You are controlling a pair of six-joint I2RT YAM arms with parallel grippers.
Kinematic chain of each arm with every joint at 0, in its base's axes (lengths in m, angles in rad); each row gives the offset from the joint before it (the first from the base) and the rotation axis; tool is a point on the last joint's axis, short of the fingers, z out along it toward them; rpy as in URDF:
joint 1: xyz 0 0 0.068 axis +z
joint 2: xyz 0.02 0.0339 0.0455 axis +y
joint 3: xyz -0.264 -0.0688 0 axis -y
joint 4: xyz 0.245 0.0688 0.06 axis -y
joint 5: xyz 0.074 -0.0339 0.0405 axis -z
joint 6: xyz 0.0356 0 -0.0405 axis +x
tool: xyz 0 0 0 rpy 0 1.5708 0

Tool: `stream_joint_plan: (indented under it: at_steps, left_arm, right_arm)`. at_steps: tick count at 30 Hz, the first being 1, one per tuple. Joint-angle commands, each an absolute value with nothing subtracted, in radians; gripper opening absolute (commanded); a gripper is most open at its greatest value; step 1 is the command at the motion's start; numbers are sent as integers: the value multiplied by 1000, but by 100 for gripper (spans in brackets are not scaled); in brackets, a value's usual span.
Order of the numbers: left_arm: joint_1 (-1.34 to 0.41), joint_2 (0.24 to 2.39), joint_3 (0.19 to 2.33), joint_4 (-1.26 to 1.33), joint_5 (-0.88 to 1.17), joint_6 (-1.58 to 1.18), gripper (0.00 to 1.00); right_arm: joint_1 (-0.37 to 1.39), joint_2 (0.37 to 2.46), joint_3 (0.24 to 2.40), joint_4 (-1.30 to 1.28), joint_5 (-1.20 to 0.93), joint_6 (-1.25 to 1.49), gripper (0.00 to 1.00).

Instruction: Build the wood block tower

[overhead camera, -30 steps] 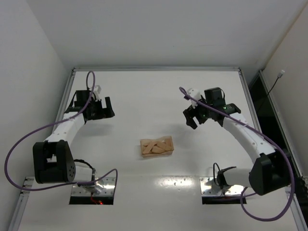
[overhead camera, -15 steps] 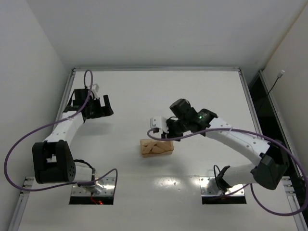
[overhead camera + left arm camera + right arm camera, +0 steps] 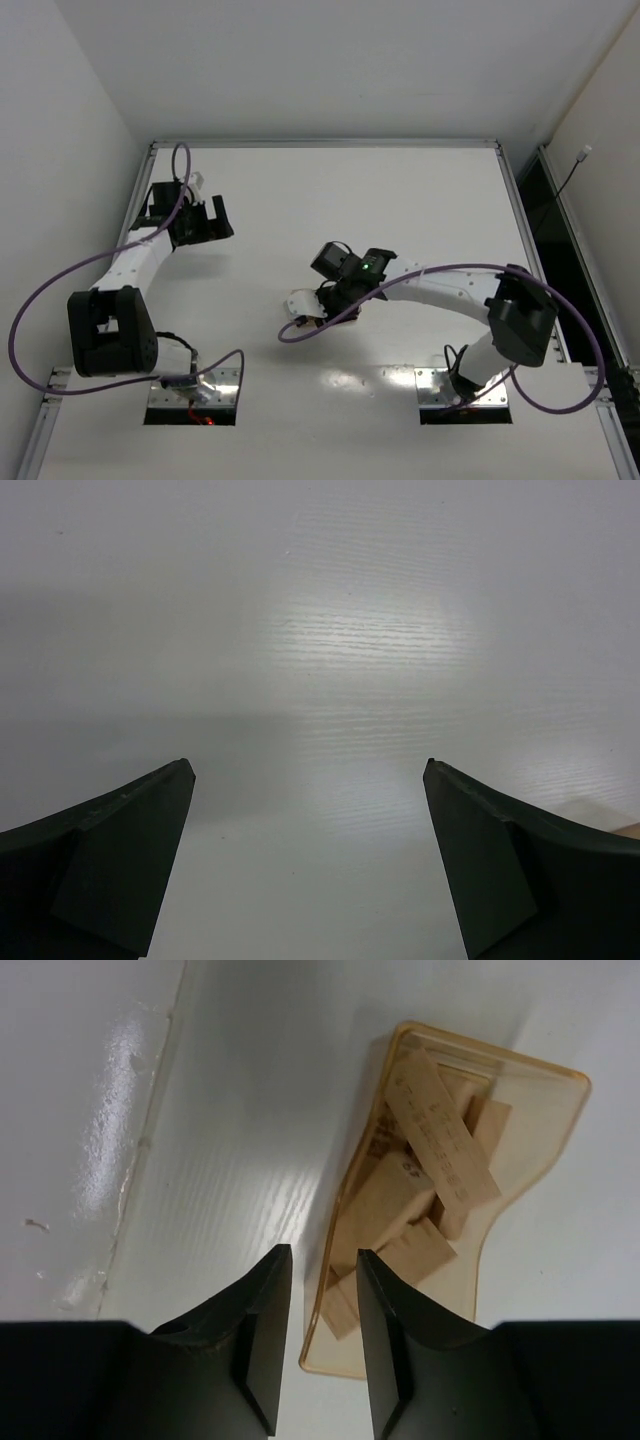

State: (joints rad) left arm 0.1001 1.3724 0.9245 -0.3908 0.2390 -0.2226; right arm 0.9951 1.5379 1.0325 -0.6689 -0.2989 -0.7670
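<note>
From above, the left tool (image 3: pixel 207 222) hangs over the far left of the white surface (image 3: pixel 420 190), its fingers spread with nothing between them. The right tool (image 3: pixel 318 308) reaches down near the middle of the surface, its wrist covering whatever lies beneath. In the left wrist view, the left tool (image 3: pixel 308 765) is wide open and empty above the bare surface. In the right wrist view, the wood blocks (image 3: pixel 430 1160) lie jumbled and overlapping inside a translucent orange-tan tray (image 3: pixel 540 1110). The right tool (image 3: pixel 322 1255) is narrowed to a slim gap in line with the tray's long wall. Whether it pinches that wall I cannot tell.
</note>
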Motion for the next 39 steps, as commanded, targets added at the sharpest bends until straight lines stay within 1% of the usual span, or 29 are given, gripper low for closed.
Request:
stream_joint_plan:
  at_steps: [1, 6, 15, 30, 39]
  left_arm:
    - [114, 1381, 979, -388, 245, -232, 100]
    - [114, 1390, 979, -397, 236, -232, 100]
    - [114, 1408, 988, -397, 245, -232, 100]
    - [114, 1459, 997, -397, 255, -232, 100]
    - [114, 1468, 1006, -397, 255, -232, 100]
  right_arm:
    - [1040, 1575, 1094, -643, -327, -795, 29]
    - [1087, 1612, 1072, -621, -327, -795, 27]
    - [1097, 1667, 1092, -609, -318, -795, 27]
    - [1023, 1667, 1111, -580, -288, -784, 27]
    - [994, 1746, 1158, -589, -299, -793, 27]
